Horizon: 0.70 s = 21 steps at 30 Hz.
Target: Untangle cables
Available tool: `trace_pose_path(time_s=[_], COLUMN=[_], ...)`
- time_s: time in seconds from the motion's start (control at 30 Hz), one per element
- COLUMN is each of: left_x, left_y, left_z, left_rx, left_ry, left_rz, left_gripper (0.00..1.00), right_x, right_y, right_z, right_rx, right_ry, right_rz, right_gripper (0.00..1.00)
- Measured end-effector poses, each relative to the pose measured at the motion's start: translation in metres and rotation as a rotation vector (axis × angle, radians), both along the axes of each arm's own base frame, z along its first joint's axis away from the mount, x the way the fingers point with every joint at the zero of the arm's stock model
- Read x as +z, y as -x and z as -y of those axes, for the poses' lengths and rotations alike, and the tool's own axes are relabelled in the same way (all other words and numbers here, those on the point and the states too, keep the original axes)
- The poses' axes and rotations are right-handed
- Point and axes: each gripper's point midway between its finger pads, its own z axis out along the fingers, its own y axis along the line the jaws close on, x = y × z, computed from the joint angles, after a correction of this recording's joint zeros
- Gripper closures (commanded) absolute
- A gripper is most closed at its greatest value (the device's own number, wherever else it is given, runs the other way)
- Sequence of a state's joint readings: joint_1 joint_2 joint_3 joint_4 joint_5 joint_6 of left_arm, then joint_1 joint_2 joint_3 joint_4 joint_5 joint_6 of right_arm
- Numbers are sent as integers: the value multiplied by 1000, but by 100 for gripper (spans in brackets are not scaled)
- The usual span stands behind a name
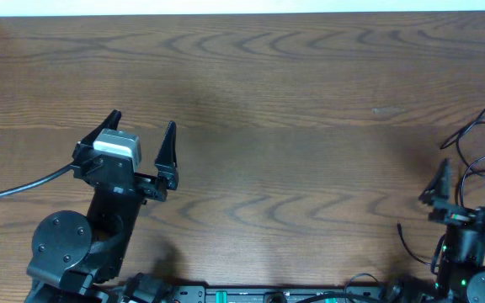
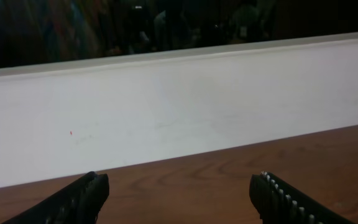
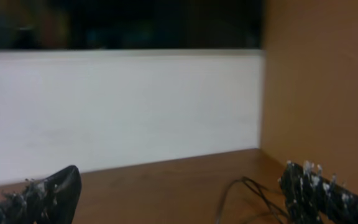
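Note:
The cables [image 1: 482,140] are thin black loops lying on the wooden table at the far right edge of the overhead view, partly cut off by the frame. My right gripper [image 1: 477,178] stands open just in front of them, with only its left finger fully in view. In the right wrist view, black cable loops [image 3: 253,194] lie on the table close to the right finger, and the right gripper [image 3: 179,183] holds nothing. My left gripper [image 1: 142,123] is open at the table's left, far from the cables. Bare wood and a white wall lie ahead of the left gripper [image 2: 179,190] in its wrist view.
A white wall [image 2: 179,106] runs along the table's far edge. A wooden side panel [image 3: 321,87] rises at the right, beside the cables. The left arm's thick black cable [image 1: 23,187] trails off to the left. A rail [image 1: 251,295] lies along the front edge.

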State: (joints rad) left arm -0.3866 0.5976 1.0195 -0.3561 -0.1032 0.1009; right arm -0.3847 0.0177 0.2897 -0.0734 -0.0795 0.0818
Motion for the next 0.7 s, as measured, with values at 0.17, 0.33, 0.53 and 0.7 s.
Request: trace_pose_path(time_s=[0.17, 0.33, 0.53, 0.7], left_x=[0, -1, -2, -2], left_y=[0, -2, -3, -3], left_z=[0, 1, 1, 1], left_rx=[0, 0, 0, 0], left_ry=[0, -2, -3, -3], left_rz=[0, -6, -8, -8], left_gripper=[22, 22, 22, 22], right_x=[-35, -51, -62, -66], right_y=[-5, -10, -16, -20], right_z=[29, 35, 31, 23], right_rx=[-128, -132, -78, -27], right_ry=[-113, -185, -242, -261], right_rz=[6, 76, 110, 94], right_gripper=[1, 1, 1, 1])
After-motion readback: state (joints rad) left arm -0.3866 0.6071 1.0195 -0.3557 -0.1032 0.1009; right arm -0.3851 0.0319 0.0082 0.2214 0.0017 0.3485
